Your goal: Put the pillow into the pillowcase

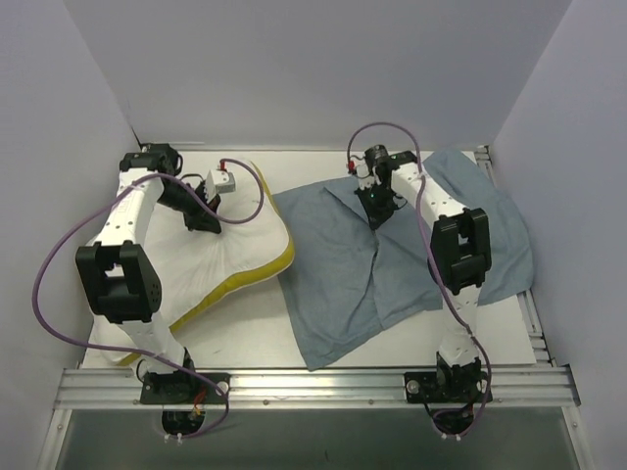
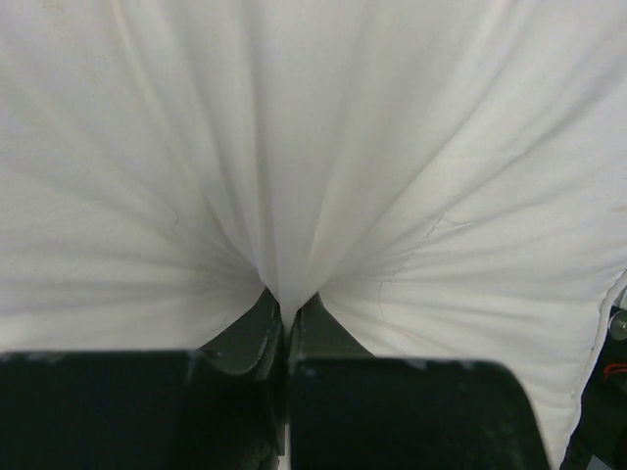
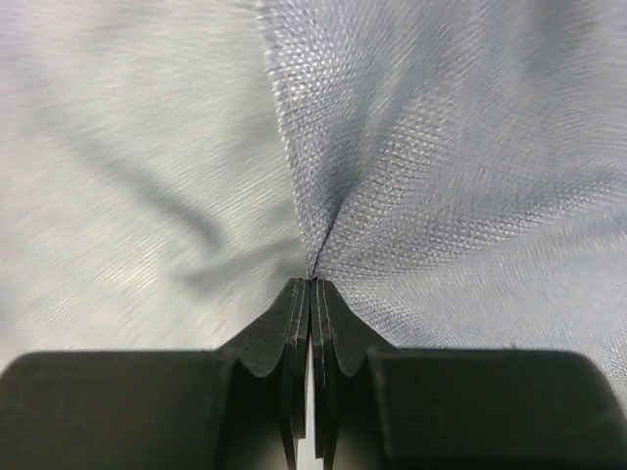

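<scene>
The white pillow (image 1: 235, 250) with a yellow piped edge lies on the left of the table. My left gripper (image 1: 204, 221) is shut on a pinch of its white cover, which fills the left wrist view (image 2: 313, 147) with folds running into the jaws (image 2: 286, 308). The grey-blue pillowcase (image 1: 343, 284) lies spread on the right, its plain face up. My right gripper (image 1: 378, 211) is shut on a fold of it near its far edge; the right wrist view shows the cloth (image 3: 441, 147) gathered into the closed jaws (image 3: 312, 284).
White walls close in the table on the left, back and right. An aluminium rail (image 1: 313, 384) with the arm bases runs along the near edge. Purple cables loop off both arms. The pillow and pillowcase nearly touch at the middle.
</scene>
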Available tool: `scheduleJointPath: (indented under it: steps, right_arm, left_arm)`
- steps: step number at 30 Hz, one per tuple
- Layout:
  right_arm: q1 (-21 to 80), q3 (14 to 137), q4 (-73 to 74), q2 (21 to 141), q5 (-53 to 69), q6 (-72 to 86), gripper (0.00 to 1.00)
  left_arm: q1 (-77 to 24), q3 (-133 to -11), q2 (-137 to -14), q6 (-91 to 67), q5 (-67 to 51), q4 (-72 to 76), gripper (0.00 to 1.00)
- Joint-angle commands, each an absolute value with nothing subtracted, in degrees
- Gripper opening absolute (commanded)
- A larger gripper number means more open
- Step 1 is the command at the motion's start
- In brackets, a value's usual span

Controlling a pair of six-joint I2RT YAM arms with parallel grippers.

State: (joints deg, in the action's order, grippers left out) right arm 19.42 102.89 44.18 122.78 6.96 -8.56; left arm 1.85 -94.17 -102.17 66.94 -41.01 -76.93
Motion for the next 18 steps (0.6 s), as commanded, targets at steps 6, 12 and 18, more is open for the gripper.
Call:
scheduleJointPath:
  steps: [6,12,18]
  right_arm:
    - [16.6,104.1,49.7,104.0,24.5,-8.8,0.0]
    - [15.0,98.1,50.5,102.0,23.6,-10.5,0.0]
    - [11.9,96.3,50.9,99.1,26.5,-10.0,0.0]
  left_arm:
    - [4.3,-104.6,-96.7,69.7,-49.4,-90.2,0.0]
    - [-9.0,-101.4,-96.1,71.4,-47.7,-90.1,0.0]
    - [-27.8,-95.3,-96.7,74.6,-44.1,-90.2,0.0]
